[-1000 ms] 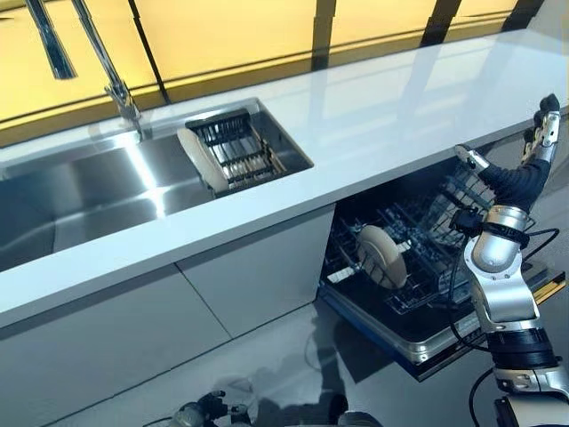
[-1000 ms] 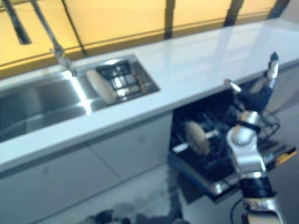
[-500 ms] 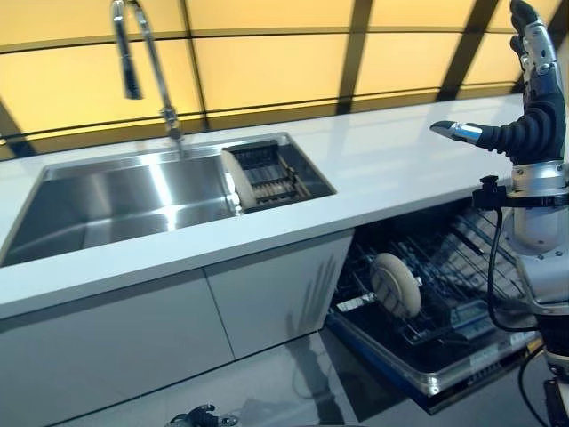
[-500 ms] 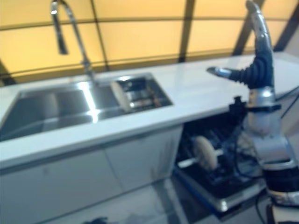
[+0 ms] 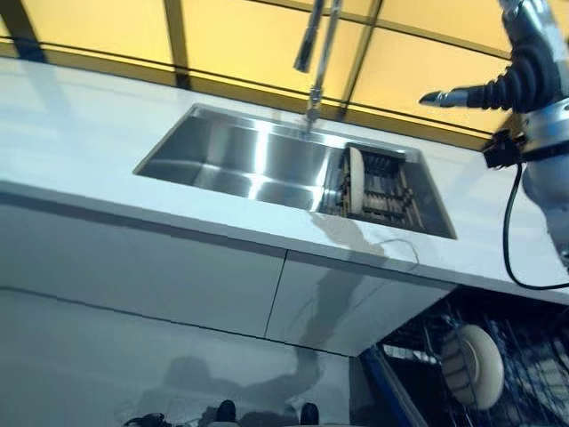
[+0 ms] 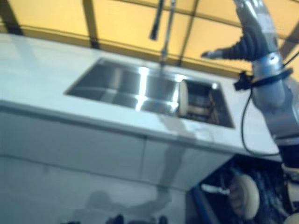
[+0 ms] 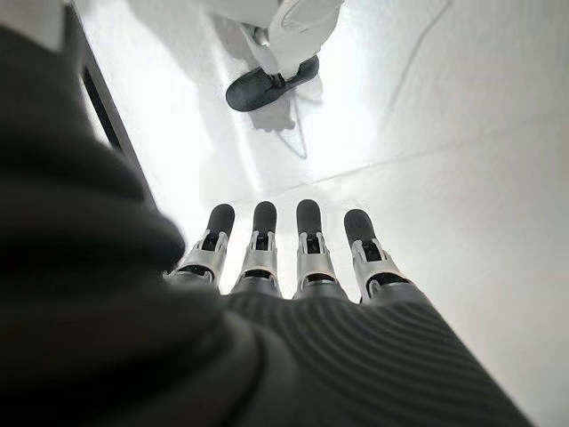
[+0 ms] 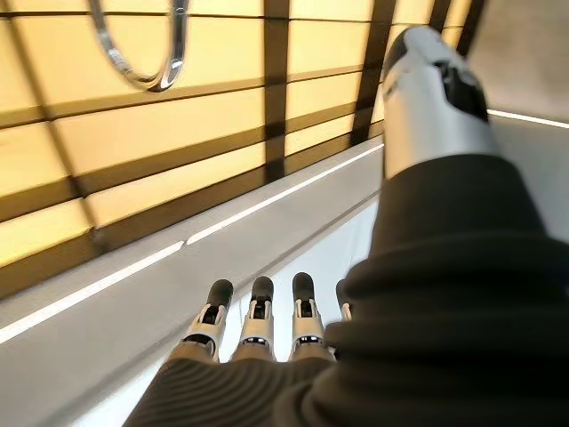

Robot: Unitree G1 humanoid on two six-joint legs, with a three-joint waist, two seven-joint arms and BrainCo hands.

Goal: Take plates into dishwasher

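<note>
The right robot hand (image 5: 498, 84) was raised above the table (image 5: 71, 133), fingers spread and empty. Next step, apparently: grasp the plate (image 5: 356, 181) racked in the sink (image 5: 231, 160).

no text, label, number or sign can be read anywhere here: none on the worktop (image 5: 80, 116), the sink (image 5: 258, 160) or the plates.

A white bench (image 5: 107, 151) runs across the middle of the frame, with a steel sink (image 5: 258, 165) set into it at centre. A tall curved tap (image 5: 318, 53) rises behind the sink at upper centre, before a yellow panelled wall (image 5: 240, 40). Pale cabinet fronts (image 5: 178, 276) fill the lower left, above a light floor (image 5: 133, 365).
</note>
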